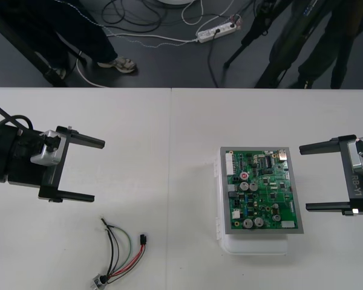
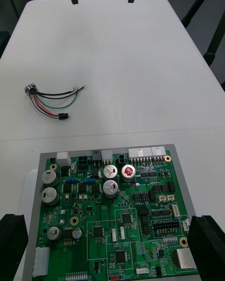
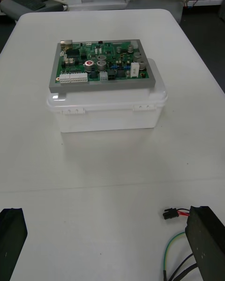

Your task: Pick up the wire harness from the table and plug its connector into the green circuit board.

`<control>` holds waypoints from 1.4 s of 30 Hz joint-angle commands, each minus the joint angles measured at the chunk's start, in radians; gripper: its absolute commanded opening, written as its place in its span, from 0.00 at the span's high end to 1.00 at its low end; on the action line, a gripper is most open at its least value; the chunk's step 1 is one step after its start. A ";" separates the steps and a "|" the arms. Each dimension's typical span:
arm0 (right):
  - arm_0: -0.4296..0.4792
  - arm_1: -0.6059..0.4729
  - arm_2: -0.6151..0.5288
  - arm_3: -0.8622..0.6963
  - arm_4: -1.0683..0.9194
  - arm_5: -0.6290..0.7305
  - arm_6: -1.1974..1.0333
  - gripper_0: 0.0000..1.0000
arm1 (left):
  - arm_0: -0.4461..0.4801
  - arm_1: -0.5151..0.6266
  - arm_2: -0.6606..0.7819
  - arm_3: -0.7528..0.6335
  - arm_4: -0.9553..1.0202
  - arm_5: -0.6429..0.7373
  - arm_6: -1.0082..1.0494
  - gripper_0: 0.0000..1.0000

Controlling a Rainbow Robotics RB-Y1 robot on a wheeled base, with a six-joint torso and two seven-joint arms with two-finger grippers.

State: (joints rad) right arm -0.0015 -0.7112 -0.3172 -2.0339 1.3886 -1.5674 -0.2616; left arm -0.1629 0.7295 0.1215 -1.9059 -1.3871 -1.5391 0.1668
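Front view: the left gripper (image 1: 97,170) hovers well left of the green circuit board (image 1: 260,190), spread wide with nothing in it. The right gripper (image 1: 304,177) stands just right of the board, equally open and empty. The wire harness (image 1: 122,254) lies on the counter (image 1: 169,133), well left of the board.

Right wrist view: the harness lies loose beyond the board, its black plug (image 2: 63,116) attached to it.

Left wrist view: the board sits on its white base (image 3: 108,107).
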 commanded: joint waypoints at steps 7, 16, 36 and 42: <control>0.014 0.006 0.016 -0.028 0.004 -0.003 0.041 0.00 | -0.033 -0.007 0.026 -0.007 0.016 -0.032 0.042 0.00; 0.014 0.006 0.016 -0.028 0.004 -0.003 0.041 0.00 | 0.016 -0.044 0.000 0.014 0.003 -0.032 0.042 0.00; 0.041 0.016 0.018 -0.012 -0.031 -0.003 0.021 0.00 | 0.016 0.001 0.015 0.010 -0.003 -0.032 0.089 0.00; 0.041 0.012 -0.020 -0.009 -0.077 -0.002 -0.002 0.00 | 0.082 0.085 0.012 -0.096 -0.027 -0.032 0.122 0.00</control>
State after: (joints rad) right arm 0.0243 -0.7004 -0.2975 -2.0333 1.3472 -1.5674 -0.2617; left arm -0.1411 0.7226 0.1199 -1.9001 -1.3964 -1.5420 0.1935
